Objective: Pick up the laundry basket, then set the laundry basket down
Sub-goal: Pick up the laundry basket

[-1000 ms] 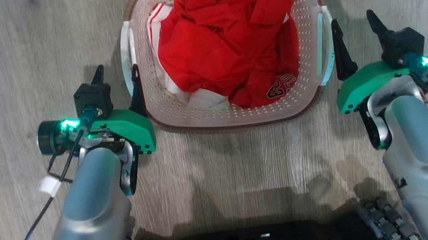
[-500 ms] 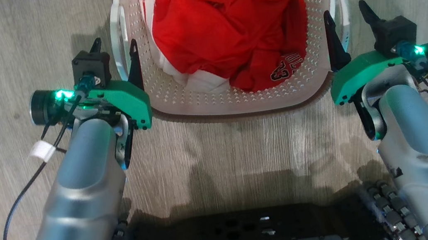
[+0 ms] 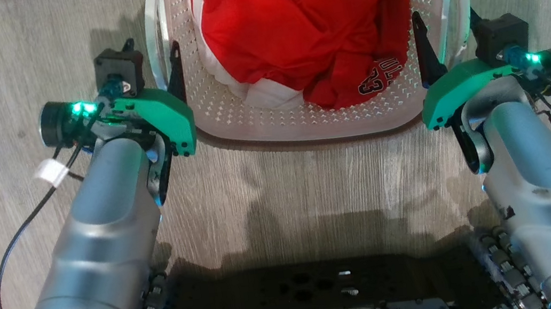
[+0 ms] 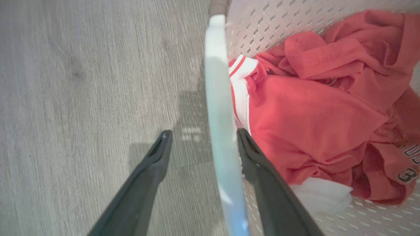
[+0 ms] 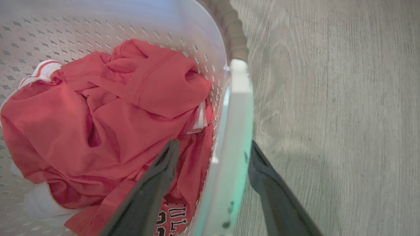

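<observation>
The laundry basket [image 3: 249, 120] stands on the grey wood-grain floor [image 3: 281, 191] at the top centre of the head view, cut off by the upper edge. It holds a crumpled red garment [image 3: 311, 25] with black lettering [image 3: 372, 81], partly folded, reading "ULL" over what looks like "23". The left tool [image 3: 152, 45] is spread wide astride the left handle [image 4: 220, 131], one finger inside the basket and one outside. The right tool [image 3: 443, 15] is likewise spread astride the right handle [image 5: 236, 137].
</observation>
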